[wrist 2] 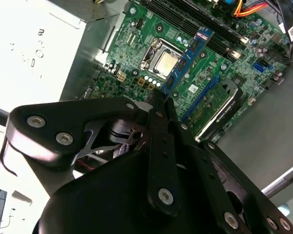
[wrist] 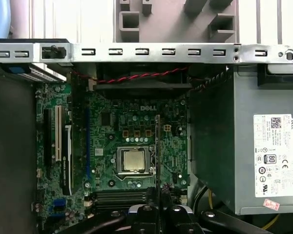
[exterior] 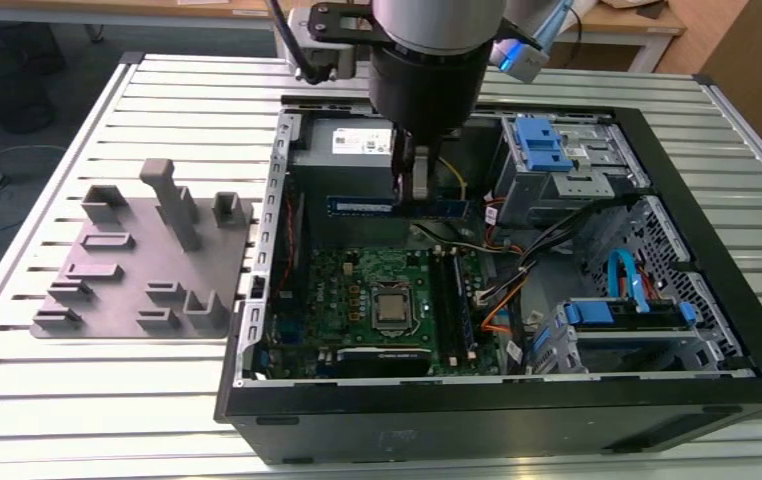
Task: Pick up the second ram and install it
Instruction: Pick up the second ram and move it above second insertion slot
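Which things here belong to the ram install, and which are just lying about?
Job: second ram, gripper with jaws shut on it, motherboard.
Lying about: grey fixture block, power supply, drive cage.

You have open room above the motherboard (exterior: pixel 354 290); power supply (exterior: pixel 341 142), drive cage (exterior: pixel 557 155) and loose cables (exterior: pixel 548 240) crowd its edges.

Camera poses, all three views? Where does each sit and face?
Exterior view: high, off the robot, looking down on open computer case and grey fixture; arm, gripper show.
First wrist view: on the arm, straight down at the motherboard; gripper holds the second ram edge-on.
Second wrist view: on the arm, oblique past the gripper's linkage.
Wrist views share the CPU.
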Action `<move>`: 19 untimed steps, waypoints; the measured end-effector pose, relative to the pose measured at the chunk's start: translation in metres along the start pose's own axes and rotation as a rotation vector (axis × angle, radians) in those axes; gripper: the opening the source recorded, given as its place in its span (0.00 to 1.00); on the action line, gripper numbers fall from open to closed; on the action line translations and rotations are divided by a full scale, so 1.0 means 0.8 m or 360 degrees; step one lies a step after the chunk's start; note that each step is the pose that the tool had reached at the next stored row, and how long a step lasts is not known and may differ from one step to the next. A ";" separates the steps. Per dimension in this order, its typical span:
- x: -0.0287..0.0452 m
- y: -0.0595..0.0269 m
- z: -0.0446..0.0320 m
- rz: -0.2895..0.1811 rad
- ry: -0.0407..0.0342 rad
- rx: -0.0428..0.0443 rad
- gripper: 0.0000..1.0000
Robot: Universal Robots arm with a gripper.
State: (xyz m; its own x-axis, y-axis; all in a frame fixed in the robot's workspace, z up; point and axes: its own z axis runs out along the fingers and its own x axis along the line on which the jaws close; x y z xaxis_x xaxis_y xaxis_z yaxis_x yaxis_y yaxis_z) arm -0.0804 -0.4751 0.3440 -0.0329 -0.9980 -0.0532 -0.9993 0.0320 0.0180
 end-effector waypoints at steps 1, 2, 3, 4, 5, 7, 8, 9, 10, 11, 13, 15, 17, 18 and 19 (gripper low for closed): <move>0.0001 -0.001 0.0024 0.0000 0.0000 0.0000 0.14; 0.0002 -0.001 0.0047 0.0000 0.0000 0.0000 0.14; 0.0003 -0.002 0.0068 0.0000 0.0000 0.0000 0.14; 0.0005 -0.002 0.0091 0.0000 0.0000 0.0000 0.14; 0.0006 -0.003 0.0113 0.0000 0.0000 0.0000 0.14; 0.0008 -0.004 0.0158 0.0000 0.0000 0.0000 0.14; 0.0010 -0.004 0.0182 0.0000 0.0000 0.0000 0.14; 0.0010 -0.005 0.0205 0.0000 0.0000 0.0000 0.14; 0.0012 -0.006 0.0227 0.0000 0.0000 0.0000 0.14; 0.0012 -0.006 0.0250 0.0000 0.0000 0.0000 0.14; 0.0015 -0.007 0.0294 0.0000 0.0000 0.0000 0.14; 0.0016 -0.009 0.0341 0.0000 0.0000 0.0000 0.14; 0.0018 -0.013 0.0384 0.0000 0.0000 0.0000 0.14; 0.0019 -0.014 0.0406 0.0000 0.0000 0.0000 0.14; 0.0019 -0.016 0.0429 0.0000 0.0000 0.0000 0.14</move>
State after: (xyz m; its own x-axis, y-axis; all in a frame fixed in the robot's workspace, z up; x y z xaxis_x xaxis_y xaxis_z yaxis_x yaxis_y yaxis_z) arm -0.0681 -0.4752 0.3095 -0.0329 -0.9980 -0.0532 -0.9993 0.0320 0.0180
